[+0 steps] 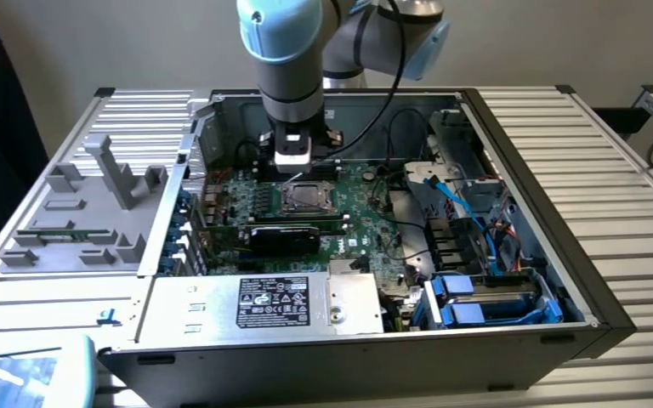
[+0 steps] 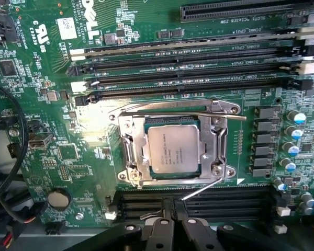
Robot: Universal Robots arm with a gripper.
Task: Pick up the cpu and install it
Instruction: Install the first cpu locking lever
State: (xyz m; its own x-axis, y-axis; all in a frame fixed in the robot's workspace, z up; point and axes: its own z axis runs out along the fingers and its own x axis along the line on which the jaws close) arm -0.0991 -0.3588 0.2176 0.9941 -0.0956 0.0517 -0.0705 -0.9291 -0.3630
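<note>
The cpu (image 2: 172, 150), a square chip with a silver-grey top, lies flat inside the metal socket frame (image 2: 130, 151) on the green motherboard (image 2: 57, 104). In the exterior view the cpu (image 1: 302, 198) sits in the middle of the open computer case. My gripper (image 2: 172, 222) is shut, its two dark fingers pressed together with nothing between them. It hovers above the board, just beside the socket and over a row of memory slots. In the exterior view the gripper (image 1: 292, 170) hangs from the arm right behind the socket, apart from the chip.
Thin wire levers (image 2: 204, 189) stick out around the socket. Long black memory slots (image 2: 188, 68) run beside it. A silver labelled box (image 1: 269, 303) fills the case's front, blue cables (image 1: 462, 212) run on the exterior view's right, and a grey fixture tray (image 1: 88, 212) stands outside on its left.
</note>
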